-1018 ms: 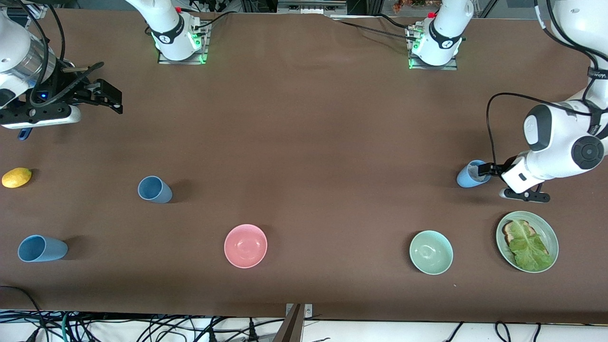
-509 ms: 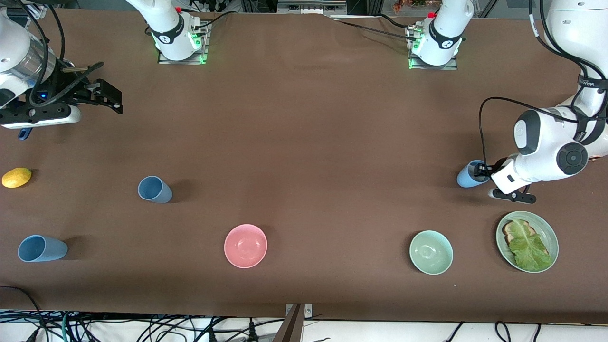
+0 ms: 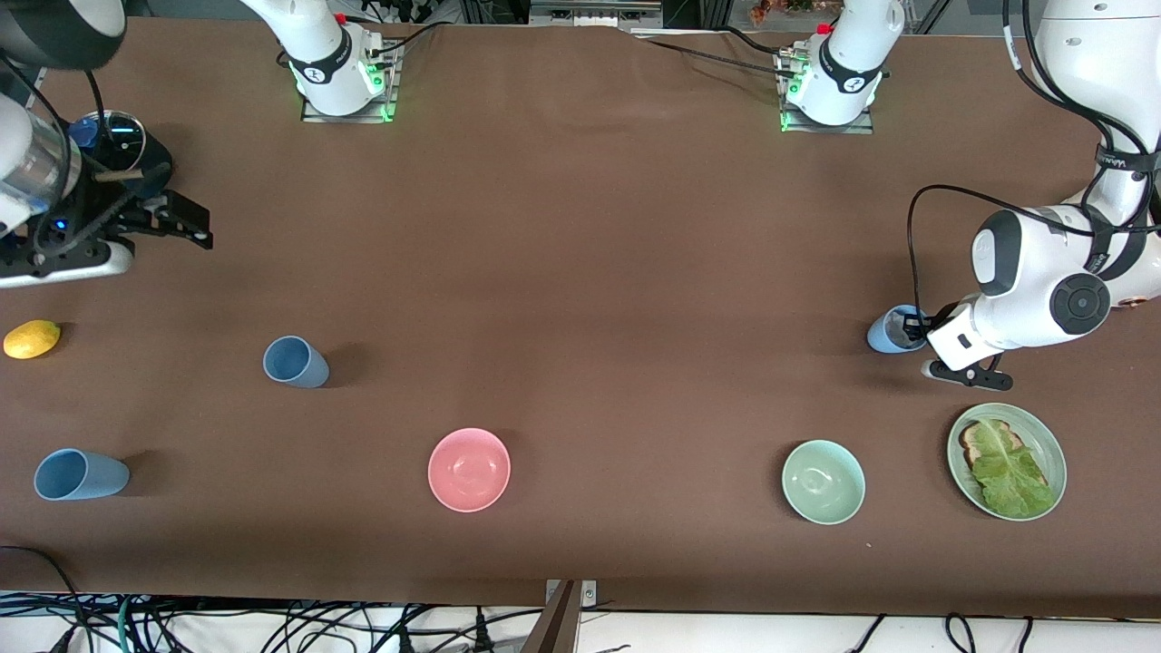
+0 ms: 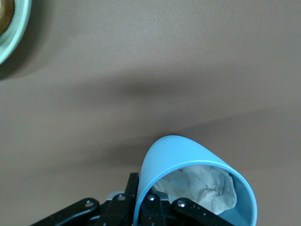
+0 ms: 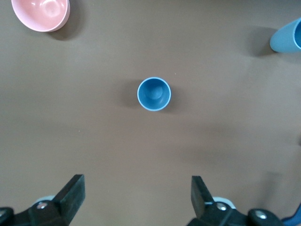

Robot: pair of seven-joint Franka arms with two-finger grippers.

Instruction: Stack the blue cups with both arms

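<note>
The step in hand is judged to be the first pick-up. At the left arm's end of the table, a sky-blue cup [image 3: 891, 330] is clamped by the left gripper [image 3: 918, 332], whose fingers are closed on the rim; crumpled white paper [image 4: 202, 184] is seen inside the cup in the left wrist view. This cup lies farther from the front camera than the pale green bowl [image 3: 823, 482], which is taken as the landmark, and beside a green plate [image 3: 1052, 444] holding toast and lettuce.

Two more blue cups are found well away from the green bowl, toward the right arm's end: a steel-blue cup [image 3: 295, 362], standing upright, and another sky-blue cup [image 3: 80, 474]. The pink bowl [image 3: 469, 469] sits between them and the green bowl.

The right gripper [image 3: 186, 227] is held spread wide and empty over the table near the steel-blue cup.

Next, a clean lift of the gripped cup is called for, then carriage toward a second cup.
</note>
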